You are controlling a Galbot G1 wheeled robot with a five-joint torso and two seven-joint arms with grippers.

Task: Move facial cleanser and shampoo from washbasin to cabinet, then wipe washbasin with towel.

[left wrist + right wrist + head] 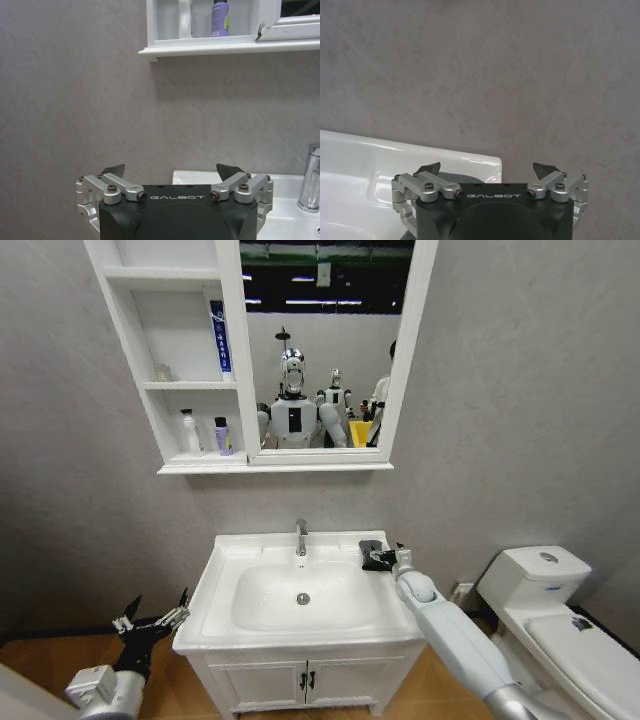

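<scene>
The white washbasin stands in the middle, its bowl bare. A dark folded towel lies on its back right corner. My right gripper hovers open right over the towel; the right wrist view shows the towel under the spread fingers. Left of the basin and low down, my left gripper is open and holds nothing. A white bottle and a purple bottle stand on the bottom shelf of the cabinet. I cannot tell which is the cleanser.
A chrome tap rises at the basin's back middle. A white toilet stands close on the right beside my right arm. A two-door cupboard sits under the basin. A tall blue box occupies the middle shelf.
</scene>
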